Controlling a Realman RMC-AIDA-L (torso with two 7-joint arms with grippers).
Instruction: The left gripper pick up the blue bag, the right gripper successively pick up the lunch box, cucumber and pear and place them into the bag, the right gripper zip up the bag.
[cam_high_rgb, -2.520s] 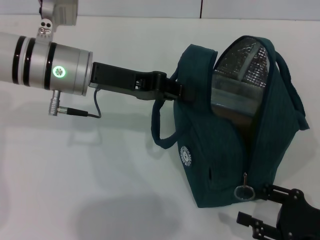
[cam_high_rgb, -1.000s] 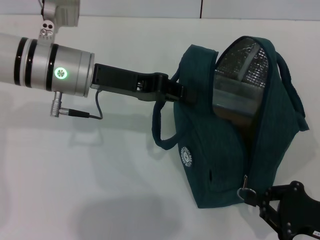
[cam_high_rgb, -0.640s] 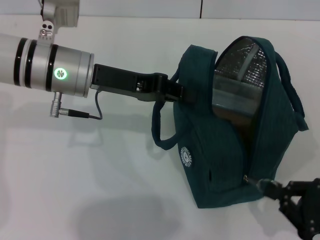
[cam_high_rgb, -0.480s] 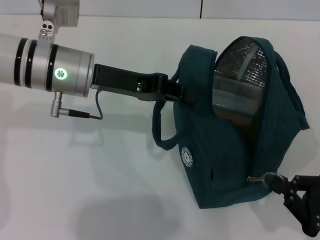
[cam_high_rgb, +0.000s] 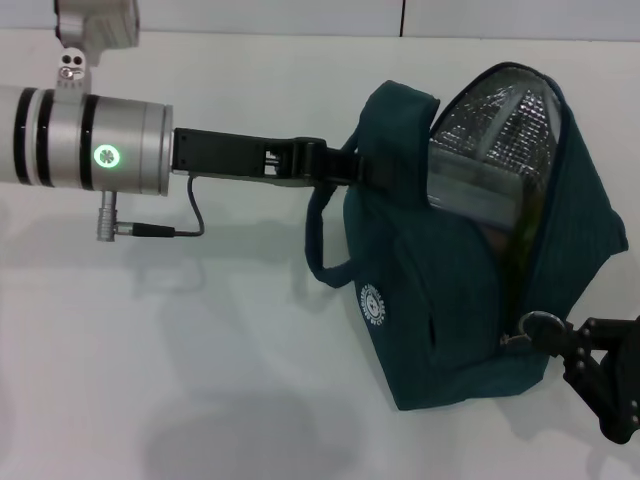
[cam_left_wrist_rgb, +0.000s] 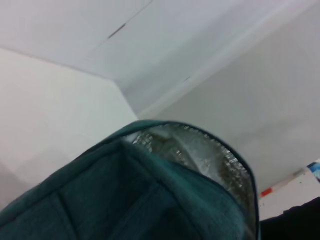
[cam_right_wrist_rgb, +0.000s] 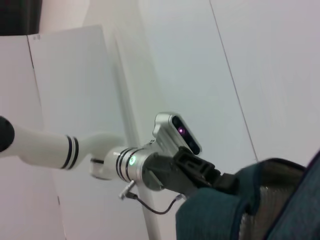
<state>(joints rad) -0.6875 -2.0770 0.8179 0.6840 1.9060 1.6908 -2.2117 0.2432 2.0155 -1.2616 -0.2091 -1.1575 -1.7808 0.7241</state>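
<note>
Bright, even overhead lighting on a white surface.
Soft grey shadows are cast on the table (cam_high_rgb: 250, 400) beneath the blue bag (cam_high_rgb: 440, 330) and the left arm. Glare is thrown off the bag's foil lining (cam_high_rgb: 500, 125), and a green light ring (cam_high_rgb: 103, 156) glows on the arm. The left wrist view is blurred throughout; the head view is sharp.
</note>
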